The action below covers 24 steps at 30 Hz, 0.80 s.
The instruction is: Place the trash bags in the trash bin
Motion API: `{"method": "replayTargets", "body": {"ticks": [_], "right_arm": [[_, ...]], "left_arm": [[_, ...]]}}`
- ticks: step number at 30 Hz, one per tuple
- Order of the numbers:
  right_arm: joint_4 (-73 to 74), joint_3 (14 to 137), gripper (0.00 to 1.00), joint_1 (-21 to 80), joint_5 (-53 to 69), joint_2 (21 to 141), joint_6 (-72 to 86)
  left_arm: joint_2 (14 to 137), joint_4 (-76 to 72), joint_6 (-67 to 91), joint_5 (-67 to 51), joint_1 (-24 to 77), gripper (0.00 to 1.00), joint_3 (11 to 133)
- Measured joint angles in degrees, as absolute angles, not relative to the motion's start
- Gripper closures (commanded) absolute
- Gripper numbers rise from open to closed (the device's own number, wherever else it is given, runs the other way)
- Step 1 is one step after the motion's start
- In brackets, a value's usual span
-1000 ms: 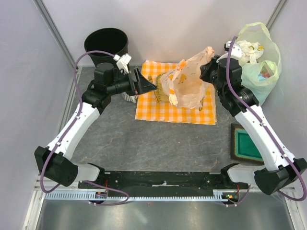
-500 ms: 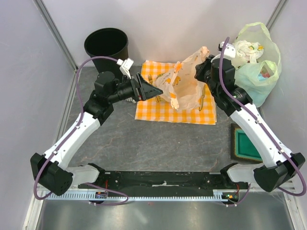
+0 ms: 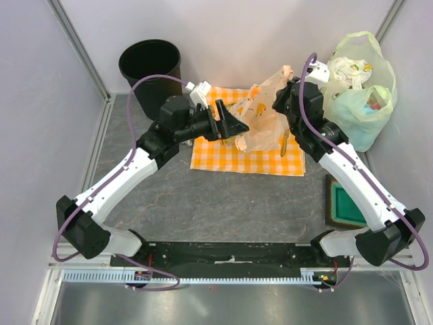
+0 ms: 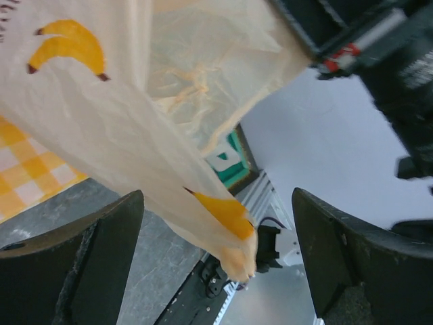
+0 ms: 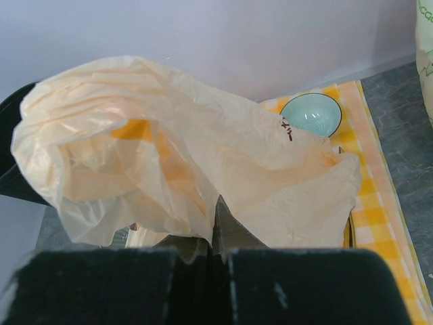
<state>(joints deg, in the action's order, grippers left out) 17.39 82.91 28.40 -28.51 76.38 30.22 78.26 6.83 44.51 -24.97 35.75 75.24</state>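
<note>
The trash bag (image 3: 265, 120) is held up at 1 o'clock over the tabletop (image 3: 203, 200), its top clamped in the right gripper (image 5: 218, 237). The left gripper (image 4: 216, 223) is spread apart around the film. The bag is light, soft and slippery, so grip the bunched film near the handles. The trash bin (image 3: 150, 64) stands at 11 o'clock.

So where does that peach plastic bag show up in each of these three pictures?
Top external: the peach bag hangs right of centre, over the checked cloth.
Left wrist: the peach bag fills the upper left, with the checked cloth at the left edge.
Right wrist: the peach bag fills the centre, with the checked cloth on the right.
Shared landmark: the checked cloth.
</note>
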Motion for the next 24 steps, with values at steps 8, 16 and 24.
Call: {"method": "replayTargets", "body": {"ticks": [8, 16, 24], "right_arm": [[17.12, 82.89, 1.00, 28.56, -28.58, 76.42, 29.78], [16.75, 80.34, 1.00, 28.53, -28.16, 73.87, 27.73], [18.31, 75.24, 0.66, 26.92, -22.81, 69.10, 25.12]], "left_arm": [[83.72, 17.12, 42.63, -13.85, 36.60, 0.30, 76.51], [85.25, 21.47, 40.21, -13.65, 35.64, 0.54, 76.69], [83.29, 16.95, 38.94, -20.64, 30.59, 0.98, 67.16]]}}
